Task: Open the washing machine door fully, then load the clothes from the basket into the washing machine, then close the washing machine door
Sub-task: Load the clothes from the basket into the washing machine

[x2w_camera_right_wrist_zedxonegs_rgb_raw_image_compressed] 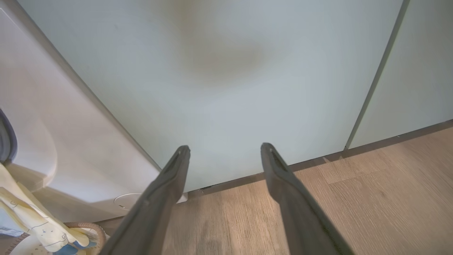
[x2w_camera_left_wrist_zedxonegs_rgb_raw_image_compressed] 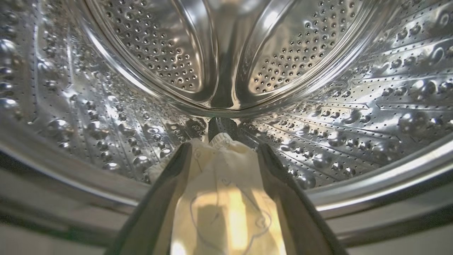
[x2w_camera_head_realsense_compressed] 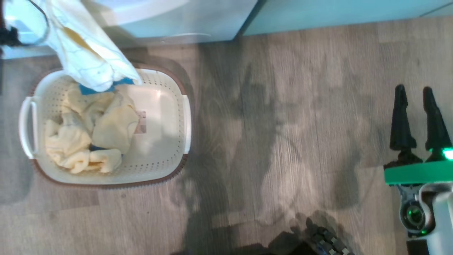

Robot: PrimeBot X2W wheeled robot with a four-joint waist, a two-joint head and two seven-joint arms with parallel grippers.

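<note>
Left wrist view: the left jaws were spread wide at the mouth of the washing machine drum, one pale yellow garment lying loose between them. The right jaws were spread wide, empty. Further clothes were found in the basket; loading was judged unfinished, closing outstanding.

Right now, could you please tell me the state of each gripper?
Left gripper: open, soft pale yellow cloth garment lying loose between its fingers.
Right gripper: open, holding nothing.
</note>
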